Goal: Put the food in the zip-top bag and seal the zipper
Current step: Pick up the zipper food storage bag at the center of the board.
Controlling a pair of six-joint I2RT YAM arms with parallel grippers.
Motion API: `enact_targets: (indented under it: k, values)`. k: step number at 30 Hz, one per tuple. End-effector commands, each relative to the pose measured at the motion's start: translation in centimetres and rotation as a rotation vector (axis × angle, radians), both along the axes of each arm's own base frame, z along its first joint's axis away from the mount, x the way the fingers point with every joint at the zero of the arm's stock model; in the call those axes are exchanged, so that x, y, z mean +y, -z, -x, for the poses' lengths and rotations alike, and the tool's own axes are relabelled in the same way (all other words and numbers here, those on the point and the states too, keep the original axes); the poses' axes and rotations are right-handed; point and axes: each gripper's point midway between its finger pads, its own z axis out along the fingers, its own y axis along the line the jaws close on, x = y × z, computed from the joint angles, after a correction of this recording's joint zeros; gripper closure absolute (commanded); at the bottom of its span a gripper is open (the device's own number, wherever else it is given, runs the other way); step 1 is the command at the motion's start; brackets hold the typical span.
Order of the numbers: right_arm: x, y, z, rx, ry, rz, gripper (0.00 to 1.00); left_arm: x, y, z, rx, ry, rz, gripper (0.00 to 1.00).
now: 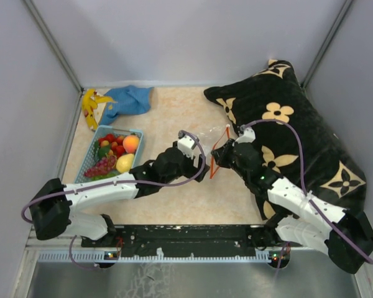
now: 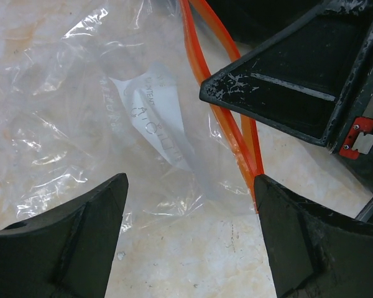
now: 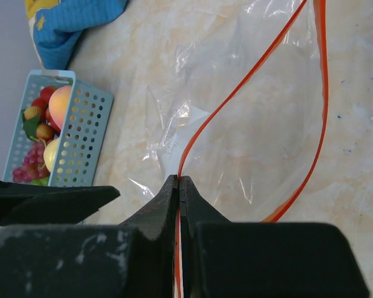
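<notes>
As found at centre of pale marbled desk (image 1: 174, 118): clear, crinkly plastic zip-top bag (image 2: 112, 118). Lay crumpled between both hands, with mouth open and white label visible through film. Held no fruit. Showed thin orange-red zipper strip (image 3: 324, 93) parted into two strands, unsealed.

Noted right hand (image 3: 179, 180) clenched on one strand of strip, with that lip apparently raised off desk. Noted left hand (image 2: 189, 186) released, fingers spread wide, one fingertip just beside lower end of strip, grasping nothing.

Recorded small toy fruits (image 1: 115, 155) (peach, grapes, strawberries) well apart to left, all inside light-blue perforated plastic basket (image 3: 81, 143); none yet bagged.

Handling, as judged: film very light, limp and slick; likely to collapse or slide if taken by its wall. Looked stiffer along strip, so best gripped there, on lip opposite right hand's hold, to keep mouth wide. Judged fruits light, rounded and apt to roll, with grape bunches easier to pinch than peach.
</notes>
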Motion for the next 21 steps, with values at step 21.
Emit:
enact_targets:
  k: [21]
  values:
    - [4.1,-3.9,0.8,-0.041,0.005,-0.158,1.00,0.0,0.0,-0.8,-0.090,-0.093,-0.071,0.48]
